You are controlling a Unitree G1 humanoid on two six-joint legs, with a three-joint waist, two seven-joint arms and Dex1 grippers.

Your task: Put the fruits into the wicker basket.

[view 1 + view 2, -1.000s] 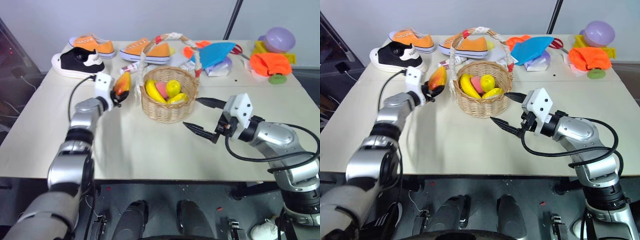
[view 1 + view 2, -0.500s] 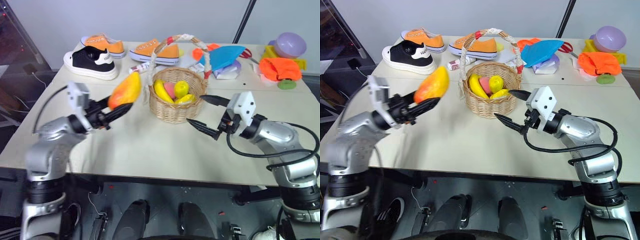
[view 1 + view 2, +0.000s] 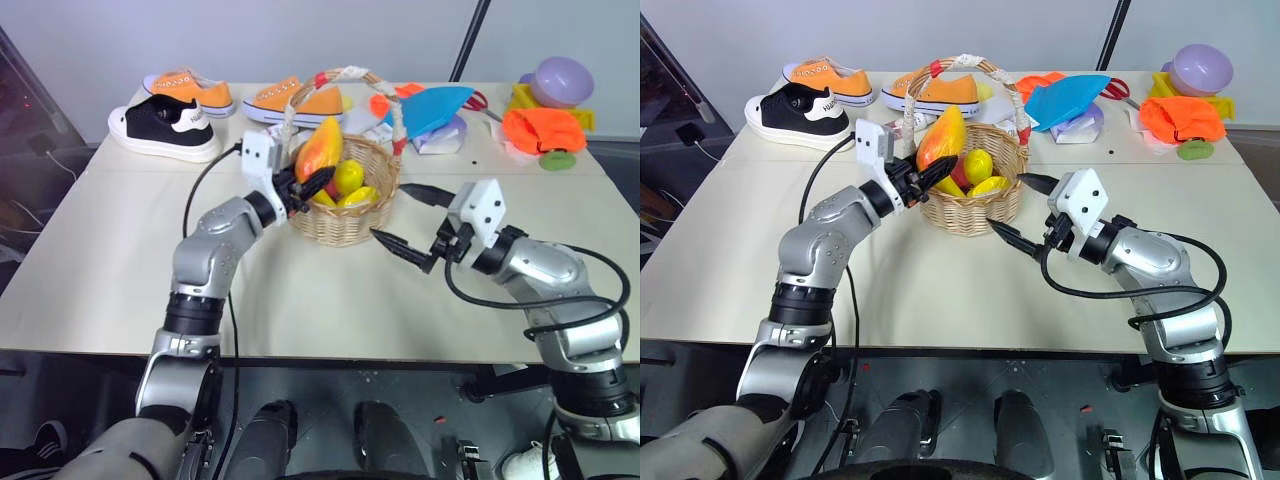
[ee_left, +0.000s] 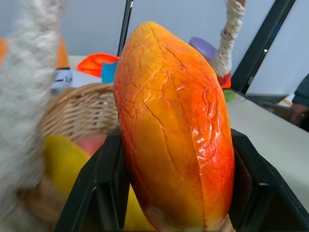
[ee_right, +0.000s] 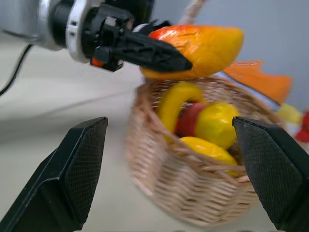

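A: Item 1, left claw [image 3: 318, 182]?
B: Pinching the mango [image 3: 319, 150] between its 2 black fingers, held above the near-left rim of the wicker basket [image 3: 340, 212], the fruit tilted with its tip upward.

A: Item 2, right claw [image 3: 412, 222]?
B: Spread wide, nothing between the fingers. It sits just right of the basket, pointing toward it, clear of the wicker.

A: Item 3, basket contents?
B: 1 curved banana [image 5: 175, 104], 1 lemon [image 3: 347, 176], 1 pink-red peach [image 5: 189, 121] between them, plus another yellow piece [image 3: 358, 196] at the near side; what fruit that one is I cannot tell. The arched handle [image 3: 342, 74], wrapped in white and red, rises above the mango.

A: Item 4, basket location?
B: On the tabletop [image 3: 120, 270], about centre, slightly toward the far edge.

A: Item 5, other stock?
B: Far left: 1 black sneaker [image 3: 163, 129] and 2 orange sneakers [image 3: 188, 90]. Far right: a blue cloth [image 3: 432, 107], an orange cloth [image 3: 540, 128], a purple bowl [image 3: 562, 79]. All well apart from both claws.
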